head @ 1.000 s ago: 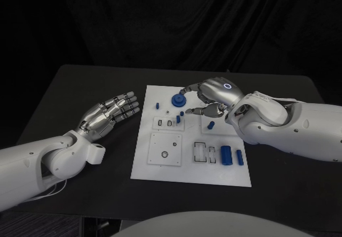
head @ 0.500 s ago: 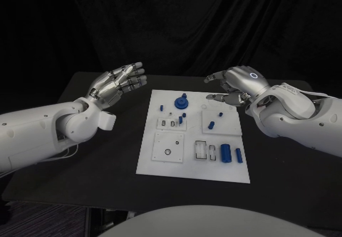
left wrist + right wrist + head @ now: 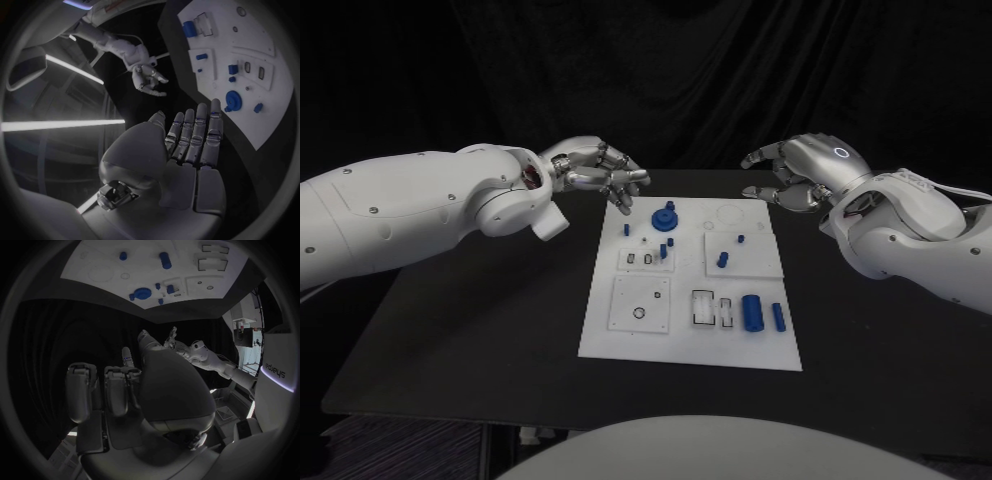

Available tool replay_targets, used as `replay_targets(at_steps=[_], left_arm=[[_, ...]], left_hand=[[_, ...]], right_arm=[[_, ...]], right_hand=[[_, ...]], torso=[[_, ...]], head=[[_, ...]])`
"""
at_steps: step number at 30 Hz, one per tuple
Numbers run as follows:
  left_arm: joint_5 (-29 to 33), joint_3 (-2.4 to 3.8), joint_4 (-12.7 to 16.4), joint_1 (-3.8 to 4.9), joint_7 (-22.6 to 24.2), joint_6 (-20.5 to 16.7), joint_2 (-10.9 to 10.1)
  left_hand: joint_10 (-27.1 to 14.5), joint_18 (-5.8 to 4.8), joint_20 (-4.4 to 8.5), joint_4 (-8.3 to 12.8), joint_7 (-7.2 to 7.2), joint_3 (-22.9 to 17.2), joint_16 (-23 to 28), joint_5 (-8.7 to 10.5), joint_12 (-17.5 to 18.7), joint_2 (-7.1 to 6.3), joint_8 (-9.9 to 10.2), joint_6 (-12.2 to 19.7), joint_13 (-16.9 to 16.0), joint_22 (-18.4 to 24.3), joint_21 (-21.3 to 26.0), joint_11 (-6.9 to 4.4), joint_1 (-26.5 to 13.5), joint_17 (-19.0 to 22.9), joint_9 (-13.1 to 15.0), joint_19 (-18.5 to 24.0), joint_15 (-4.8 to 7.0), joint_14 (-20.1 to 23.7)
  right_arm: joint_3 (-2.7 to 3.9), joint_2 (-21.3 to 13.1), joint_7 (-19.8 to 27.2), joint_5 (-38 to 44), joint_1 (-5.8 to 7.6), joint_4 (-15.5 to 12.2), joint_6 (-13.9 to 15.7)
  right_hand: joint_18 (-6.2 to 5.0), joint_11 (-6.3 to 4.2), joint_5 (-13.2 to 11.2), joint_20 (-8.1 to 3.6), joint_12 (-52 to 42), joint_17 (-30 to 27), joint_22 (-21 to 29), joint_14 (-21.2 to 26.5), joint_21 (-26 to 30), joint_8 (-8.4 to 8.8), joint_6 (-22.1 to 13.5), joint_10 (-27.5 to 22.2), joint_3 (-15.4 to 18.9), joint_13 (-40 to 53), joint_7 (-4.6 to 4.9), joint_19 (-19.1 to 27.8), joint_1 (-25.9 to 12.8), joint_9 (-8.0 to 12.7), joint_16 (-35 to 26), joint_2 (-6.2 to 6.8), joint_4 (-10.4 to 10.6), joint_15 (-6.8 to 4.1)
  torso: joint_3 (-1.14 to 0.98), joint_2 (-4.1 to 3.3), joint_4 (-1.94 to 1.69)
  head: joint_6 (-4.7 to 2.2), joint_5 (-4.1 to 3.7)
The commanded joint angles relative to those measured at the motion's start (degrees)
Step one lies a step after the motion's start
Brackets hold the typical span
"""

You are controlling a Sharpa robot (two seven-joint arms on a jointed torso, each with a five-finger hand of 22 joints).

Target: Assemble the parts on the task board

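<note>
- The left hand (image 3: 596, 172) is hovering just off the far left corner of the task board (image 3: 635, 340), holding nothing; its fingers (image 3: 199, 135) are lying straight and side by side in its wrist view.
- The right hand (image 3: 805, 172) is hanging beyond the far right corner of the board, fingers loosely curled and apart, with nothing between them.
- The round blue part (image 3: 664, 212) is standing nearest the left hand, just inward of its fingertips; the blue cylinder (image 3: 756, 311) and the slimmer blue piece (image 3: 780, 317) are lying well away from both hands, toward the board's near edge.
- Small blue pegs (image 3: 671, 241) are sitting between the two hands, mid-board.
- Judged risk: either hand coming down with fingers this loose is likely to brush the upright pegs and knock them out of place.
- The cylinder looks prone to rolling if nudged sideways.
</note>
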State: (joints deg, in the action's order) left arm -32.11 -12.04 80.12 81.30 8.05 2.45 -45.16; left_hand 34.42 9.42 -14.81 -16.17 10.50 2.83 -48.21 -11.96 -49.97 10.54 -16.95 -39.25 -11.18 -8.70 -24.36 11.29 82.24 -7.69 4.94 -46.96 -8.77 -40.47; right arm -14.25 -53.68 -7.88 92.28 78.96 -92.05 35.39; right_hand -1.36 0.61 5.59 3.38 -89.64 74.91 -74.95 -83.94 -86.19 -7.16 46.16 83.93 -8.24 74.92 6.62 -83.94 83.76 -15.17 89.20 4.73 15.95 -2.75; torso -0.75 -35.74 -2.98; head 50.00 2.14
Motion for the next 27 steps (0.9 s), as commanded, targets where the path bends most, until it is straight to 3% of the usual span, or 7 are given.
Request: replay_targets(at_steps=[1,5,7,9,10,15,27], left_arm=[[-15.64,-0.05,-0.01,0.38,-12.17,-2.07,1.17],[-18.54,-0.05,-0.01,0.64,-15.91,-2.17,2.82],[-20.60,-0.05,0.31,0.72,-18.29,-2.53,3.78],[-21.51,-0.05,0.43,0.76,-20.13,-2.56,4.45],[-21.92,-0.05,0.43,0.77,-21.32,-2.32,4.91],[-22.87,-0.05,-0.04,0.79,-26.48,-1.55,7.07],[-23.29,-0.05,-2.50,0.58,-38.00,3.71,11.86]], left_hand=[[4.42,1.11,1.84,-0.19,1.20,1.91,-5.30,6.13,-3.26,-2.86,-2.24,-3.62,-2.79,-1.24,-2.65,-2.24,-2.21,-2.45,0.94,-4.62,2.17,-4.62],[9.65,0.94,5.47,1.26,-1.36,5.30,-16.71,7.69,-9.95,-6.63,-4.55,-7.88,-10.03,-5.21,-9.80,-5.08,-8.08,-10.05,2.96,-12.90,5.68,-12.11],[10.55,0.54,6.80,3.25,-2.04,5.09,-26.99,6.33,-14.25,-7.27,-5.46,-9.55,-16.73,-10.28,-16.72,-6.35,-8.46,-27.55,4.94,-13.38,6.67,-18.30],[16.01,0.58,7.59,3.73,-2.75,5.05,-33.30,5.37,-18.60,-7.23,-6.49,-10.44,-25.84,-14.25,-22.13,-7.16,-9.51,-43.25,6.70,-13.60,7.46,-26.65],[25.37,0.41,8.12,4.26,-3.15,4.83,-37.30,5.13,-26.80,-6.97,-7.53,-9.79,-42.77,-19.38,-28.45,-7.83,-10.40,-55.83,9.40,-12.15,8.34,-33.39],[43.37,-0.93,8.82,5.06,-4.22,4.42,-41.26,3.88,-35.67,-6.55,-11.20,-9.76,-65.75,-35.95,-41.74,-8.67,-11.72,-77.18,15.32,-16.69,8.98,-46.39],[55.58,-4.55,10.29,5.32,-5.62,3.08,-41.79,1.79,-40.03,-4.60,-18.62,-5.66,-78.82,-59.44,-56.06,-10.29,-15.05,-82.31,29.98,-29.58,10.73,-49.53]], right_arm=[[0.02,-0.34,-1.64,-0.58,0.09,-0.02,-1.93],[0.02,-1.14,-2.15,-0.61,0.10,-0.20,-3.14],[0.02,-1.68,-2.48,-0.62,0.11,-0.44,-4.07],[0.02,-1.94,-2.63,-0.62,0.12,-0.55,-4.49],[0.02,-2.05,-2.71,-0.62,0.12,-0.60,-4.71],[0.02,-2.25,-3.02,-0.63,0.12,-0.69,-5.56],[0.01,-2.53,-3.55,-0.82,0.10,-0.32,-7.73]], right_hand=[[0.24,0.35,0.41,0.14,-0.16,14.10,-13.56,-5.75,0.35,-0.38,0.57,5.75,-0.32,14.79,-0.10,-3.98,0.39,0.09,-0.26,-0.39,0.03,-0.03],[0.27,0.39,0.95,0.16,-0.36,14.15,-13.60,-5.78,0.25,-0.72,1.92,6.07,-0.04,15.08,-0.06,-4.04,-0.56,0.20,-0.20,-1.14,0.52,-0.02],[0.29,0.37,1.44,0.16,-0.36,14.15,-13.63,-5.78,0.17,-0.63,2.06,6.07,0.06,15.08,-0.10,-4.09,-1.04,0.33,-0.20,-1.49,0.59,-0.03],[0.27,0.37,1.94,0.15,-0.36,14.13,-13.61,-5.78,0.24,-0.58,2.26,6.07,0.14,15.08,-0.09,-4.06,-1.46,0.43,-0.22,-1.77,0.59,-0.04],[0.27,0.36,2.30,0.15,-0.36,14.16,-13.61,-5.79,0.25,-0.55,2.38,6.07,0.17,15.08,-0.09,-4.06,-1.69,0.50,-0.18,-1.97,0.59,-0.03],[0.27,0.32,3.67,0.12,-0.36,14.19,-13.61,-5.80,0.25,-0.48,2.88,6.07,0.22,15.08,-0.13,-4.07,-2.27,0.71,-0.15,-2.45,0.51,-0.06],[0.28,0.29,7.94,0.05,-0.36,14.24,-13.63,-5.82,0.22,-0.44,4.51,6.07,-0.59,15.08,-0.18,-4.11,-1.29,1.21,-0.11,-2.94,-0.07,-0.12]], torso=[[-0.91,0.51,0.35],[-1.36,0.30,1.08],[-1.41,0.21,1.10],[-1.42,0.08,1.13],[-1.43,0.07,1.12],[-1.54,0.01,1.38],[-1.86,-0.46,1.53]], head=[[0.00,0.07],[0.00,0.57],[0.00,0.91],[0.00,0.99],[0.00,0.93],[0.00,1.28],[0.00,1.92]])
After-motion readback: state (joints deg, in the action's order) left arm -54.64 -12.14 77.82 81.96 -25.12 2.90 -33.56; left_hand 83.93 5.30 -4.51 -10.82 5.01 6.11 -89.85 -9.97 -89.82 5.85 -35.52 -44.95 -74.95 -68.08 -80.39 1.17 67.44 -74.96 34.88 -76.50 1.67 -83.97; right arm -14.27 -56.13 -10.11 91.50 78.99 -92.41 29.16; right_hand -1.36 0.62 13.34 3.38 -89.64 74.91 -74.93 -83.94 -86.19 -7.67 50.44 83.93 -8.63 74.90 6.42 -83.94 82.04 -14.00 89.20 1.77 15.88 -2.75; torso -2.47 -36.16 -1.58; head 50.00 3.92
